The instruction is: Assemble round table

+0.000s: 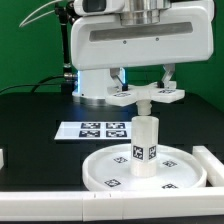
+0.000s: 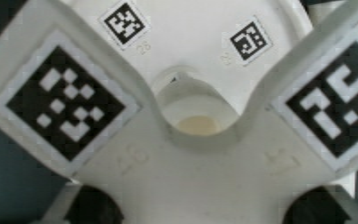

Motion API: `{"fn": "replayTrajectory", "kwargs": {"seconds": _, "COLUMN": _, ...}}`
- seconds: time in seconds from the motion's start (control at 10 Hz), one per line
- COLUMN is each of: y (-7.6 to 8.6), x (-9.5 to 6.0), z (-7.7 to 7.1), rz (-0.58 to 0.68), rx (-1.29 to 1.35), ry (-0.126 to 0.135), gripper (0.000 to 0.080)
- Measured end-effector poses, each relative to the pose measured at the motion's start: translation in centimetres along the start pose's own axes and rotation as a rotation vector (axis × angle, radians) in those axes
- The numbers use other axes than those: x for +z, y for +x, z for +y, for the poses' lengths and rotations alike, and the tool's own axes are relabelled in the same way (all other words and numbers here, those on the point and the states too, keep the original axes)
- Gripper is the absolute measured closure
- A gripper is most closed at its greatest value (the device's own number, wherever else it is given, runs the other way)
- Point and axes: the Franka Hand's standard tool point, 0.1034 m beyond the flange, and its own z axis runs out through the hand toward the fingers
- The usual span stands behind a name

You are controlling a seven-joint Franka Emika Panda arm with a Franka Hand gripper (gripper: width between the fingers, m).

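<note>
The large rimmed round disc (image 1: 105, 168) lies on the black table near the front. The short thick post (image 1: 146, 140) stands upright at its middle, with tags on its side. My gripper (image 1: 143, 78) is shut on the cross-shaped four-armed piece (image 1: 148, 96) and holds it level right over the post. The piece's centre stub hangs just above the post's top. In the wrist view the cross-shaped piece (image 2: 87, 95) fills the picture, tags on its arms and the post's top (image 2: 197, 105) in the middle. My gripper (image 2: 202, 205) closes on it, and the dark fingers (image 2: 101, 205) show at the corners.
The marker board (image 1: 92, 130) lies flat behind the disc. A long white rail (image 1: 212, 165) stands at the exterior view's right of the disc, and another white part (image 1: 3, 157) sits at the left edge. The arm's white base (image 1: 95, 85) is behind.
</note>
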Motion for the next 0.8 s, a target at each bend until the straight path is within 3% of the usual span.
{"fn": "replayTrajectory", "kwargs": {"seconds": 0.8, "y": -0.1, "x": 1.4, "z": 0.1, "rz": -0.019, "rx": -0.041, "ry": -0.009, "gripper": 0.0354}}
